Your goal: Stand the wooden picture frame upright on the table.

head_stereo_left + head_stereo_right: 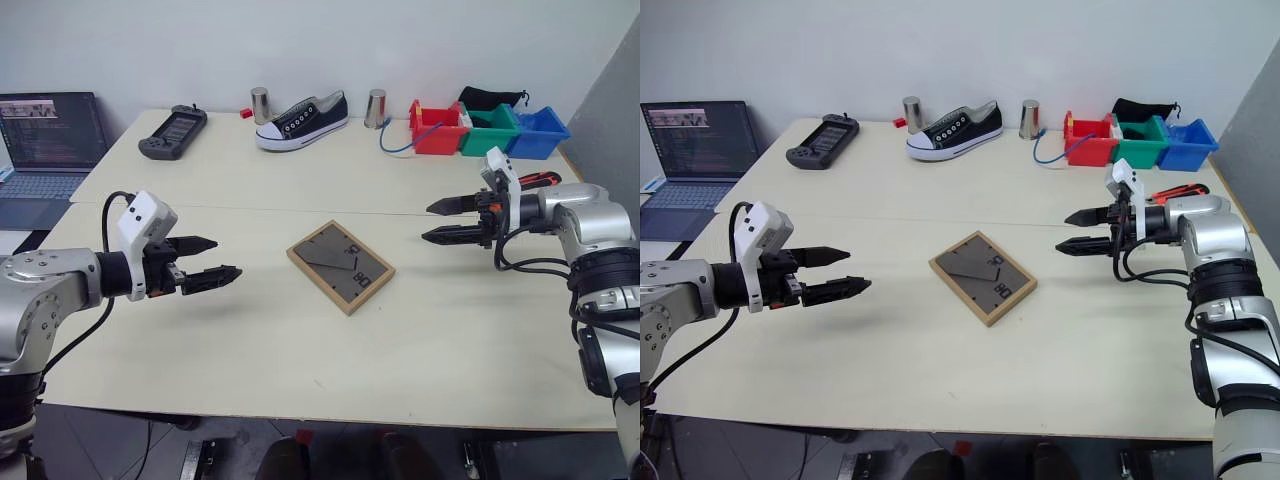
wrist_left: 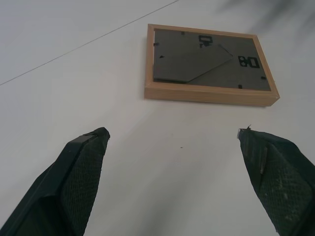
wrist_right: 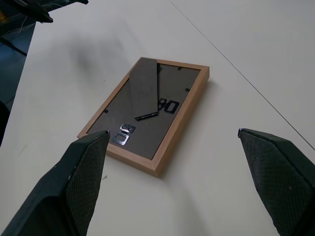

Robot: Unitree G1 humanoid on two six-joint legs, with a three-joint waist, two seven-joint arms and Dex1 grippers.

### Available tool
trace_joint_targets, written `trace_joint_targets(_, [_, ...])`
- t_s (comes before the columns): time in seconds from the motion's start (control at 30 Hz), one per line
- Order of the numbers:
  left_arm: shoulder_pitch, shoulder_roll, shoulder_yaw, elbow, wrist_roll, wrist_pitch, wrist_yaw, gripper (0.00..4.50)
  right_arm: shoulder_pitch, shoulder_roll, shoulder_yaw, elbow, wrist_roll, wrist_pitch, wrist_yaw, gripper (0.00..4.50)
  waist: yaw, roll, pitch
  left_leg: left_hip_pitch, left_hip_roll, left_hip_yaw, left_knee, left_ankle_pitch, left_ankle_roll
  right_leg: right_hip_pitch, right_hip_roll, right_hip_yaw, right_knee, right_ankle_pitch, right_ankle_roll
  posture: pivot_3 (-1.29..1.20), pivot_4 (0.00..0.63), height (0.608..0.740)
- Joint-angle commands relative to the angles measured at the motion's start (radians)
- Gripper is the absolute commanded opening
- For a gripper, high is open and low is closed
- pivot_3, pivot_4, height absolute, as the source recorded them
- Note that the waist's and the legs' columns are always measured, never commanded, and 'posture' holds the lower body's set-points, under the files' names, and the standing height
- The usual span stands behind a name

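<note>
The wooden picture frame (image 1: pixel 340 265) lies flat at the middle of the table (image 1: pixel 300 350), its dark grey-brown backing and stand flap facing up; it also shows as the frame (image 2: pixel 209 66) and the frame (image 3: pixel 145 110) in the wrist views. My left gripper (image 1: pixel 212 259) hovers open to the frame's left, a hand's width away, pointing toward it. On the other side, my right gripper (image 1: pixel 438 222) hangs open, aimed at the frame from the right and apart from it. Both hold nothing.
Along the far edge stand a game controller (image 1: pixel 173 131), two metal cups (image 1: pixel 260 104), a black-and-white sneaker (image 1: pixel 302 121), and red, green and blue bins (image 1: pixel 487 130). A laptop (image 1: pixel 45 150) sits off the table's left side. A red-handled tool (image 1: pixel 540 179) lies behind my right wrist.
</note>
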Motion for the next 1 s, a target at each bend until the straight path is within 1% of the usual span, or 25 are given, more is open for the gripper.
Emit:
trace_joint_targets(0.03, [-0.016,0.001,0.013,-0.024,-0.012,0.019,0.009,4.5,-0.03,0.001,-0.003,0.01,-0.022,-0.052,0.013,4.45,0.0,0.0,0.0,0.0,0.0,0.0,0.0,0.0,0.0,0.0,0.0,0.0,0.0,0.0,0.0,0.0,0.15,0.74])
trace_joint_targets(0.43, [-0.003,0.006,0.018,-0.041,-0.008,0.013,0.003,4.5,-0.054,0.02,-0.005,0.057,-0.048,-0.09,0.015,4.45,0.0,0.0,0.0,0.0,0.0,0.0,0.0,0.0,0.0,0.0,0.0,0.0,0.0,0.0,0.0,0.0,0.15,0.74])
trace_joint_targets(0.53, [-0.01,-0.008,0.019,-0.041,-0.021,0.025,0.012,4.5,-0.053,0.023,-0.004,0.059,-0.046,-0.087,0.025,4.45,0.0,0.0,0.0,0.0,0.0,0.0,0.0,0.0,0.0,0.0,0.0,0.0,0.0,0.0,0.0,0.0,0.15,0.74])
trace_joint_targets(0.57, [-0.013,-0.014,0.02,-0.041,-0.024,0.026,0.016,4.31,-0.051,0.024,-0.004,0.058,-0.047,-0.086,0.027,4.49,0.0,0.0,0.0,0.0,0.0,0.0,0.0,0.0,0.0,0.0,0.0,0.0,0.0,0.0,0.0,0.0,0.15,0.74])
trace_joint_targets(0.6, [-0.012,-0.019,0.02,-0.045,-0.031,0.025,0.012,4.11,-0.047,0.028,-0.004,0.055,-0.048,-0.091,0.025,4.16,0.0,0.0,0.0,0.0,0.0,0.0,0.0,0.0,0.0,0.0,0.0,0.0,0.0,0.0,0.0,0.0,0.15,0.74])
trace_joint_targets(0.67, [0.008,-0.018,0.016,-0.066,-0.035,0.007,-0.015,3.92,-0.032,0.032,0.006,0.041,-0.05,-0.1,0.04,4.03,0.0,0.0,0.0,0.0,0.0,0.0,0.0,0.0,0.0,0.0,0.0,0.0,0.0,0.0,0.0,0.0,0.15,0.74])
trace_joint_targets(0.7, [0.02,-0.017,0.01,-0.071,-0.023,-0.007,-0.02,3.61,-0.023,0.036,0.01,0.037,-0.058,-0.122,0.033,3.69,0.0,0.0,0.0,0.0,0.0,0.0,0.0,0.0,0.0,0.0,0.0,0.0,0.0,0.0,0.0,0.0,0.15,0.74])
trace_joint_targets(0.77, [0.034,-0.027,0.005,-0.079,-0.013,-0.018,-0.011,3.28,-0.006,0.047,0.02,0.027,-0.068,-0.143,0.027,3.28,0.0,0.0,0.0,0.0,0.0,0.0,0.0,0.0,0.0,0.0,0.0,0.0,0.001,0.0,0.0,0.0,0.15,0.74])
trace_joint_targets(0.83, [0.038,-0.047,-0.003,-0.09,-0.007,-0.019,0.012,2.7,0.008,0.056,0.033,0.025,-0.082,-0.164,0.034,2.67,0.0,0.0,0.0,0.0,0.0,0.0,0.0,0.0,0.0,0.0,0.0,0.0,0.001,0.0,0.0,0.0,0.15,0.74])
trace_joint_targets(0.87, [0.04,-0.055,-0.007,-0.095,-0.005,-0.017,0.022,2.51,0.012,0.058,0.038,0.025,-0.086,-0.172,0.037,2.44,0.0,0.0,0.0,0.0,0.0,0.0,0.0,0.0,0.0,0.0,0.0,0.0,0.001,0.0,0.0,0.0,0.15,0.74])
trace_joint_targets(0.9, [0.047,-0.069,-0.026,-0.105,0.013,-0.022,0.044,2.26,0.016,0.069,0.047,0.039,-0.104,-0.2,0.015,2.16,0.0,0.0,0.0,0.0,0.0,0.0,0.0,0.0,0.0,0.0,0.0,0.0,0.001,0.0,0.0,0.0,0.15,0.74])
trace_joint_targets(0.93, [0.054,-0.08,-0.048,-0.115,0.034,-0.033,0.062,2.1,0.019,0.078,0.06,0.053,-0.124,-0.231,-0.004,1.99,0.0,0.0,0.0,0.0,0.0,0.0,0.0,0.0,0.0,0.0,0.0,0.0,0.001,0.0,0.0,0.0,0.15,0.74])
trace_joint_targets(0.97, [0.066,-0.092,-0.069,-0.129,0.047,-0.043,0.071,1.79,0.025,0.085,0.084,0.074,-0.166,-0.293,-0.041,1.67,0.0,0.0,0.0,0.0,0.0,0.0,0.0,0.0,0.0,0.0,0.0,0.0,0.001,0.0,0.0,0.0,0.15,0.74])
trace_joint_targets(1.0, [0.072,-0.105,-0.088,-0.138,0.06,-0.053,0.081,1.61,0.027,0.093,0.105,0.099,-0.205,-0.346,-0.076,1.43,-0.001,0.0,0.0,0.0,0.0,0.0,0.0,0.0,0.0,0.0,0.0,0.0,0.001,0.0,0.0,0.0,0.15,0.74])
